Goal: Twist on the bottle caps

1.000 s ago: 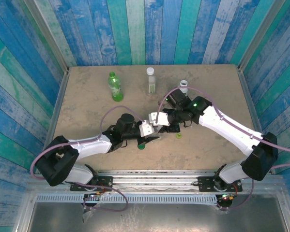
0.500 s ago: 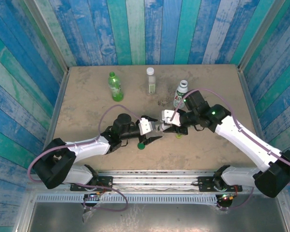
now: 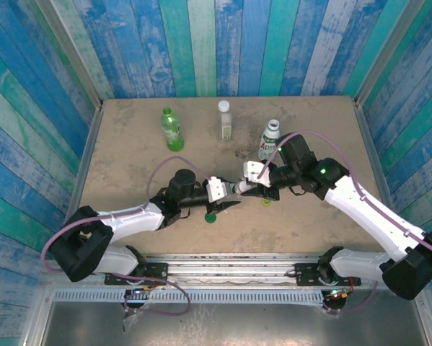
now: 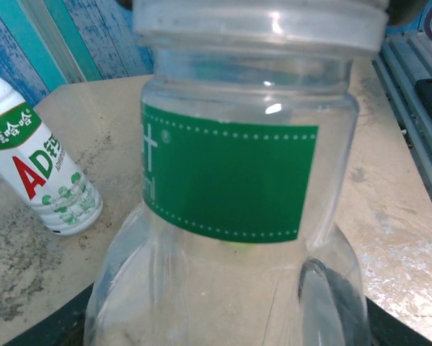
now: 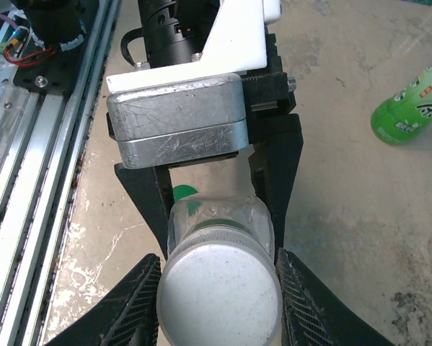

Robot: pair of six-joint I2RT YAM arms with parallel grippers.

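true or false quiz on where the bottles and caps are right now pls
1. A dark green cap lies on the table. True.
2. The white labelled bottle lies on its side. False: it stands upright.
3. The right pincer grips a white cap on the small clear bottle. True.
4. The left pincer holds the green translucent bottle. False: it grips the small clear bottle; the green one stands apart at the far side.
5. The yellow-green cap sits on a bottle. False: it lies loose on the table.
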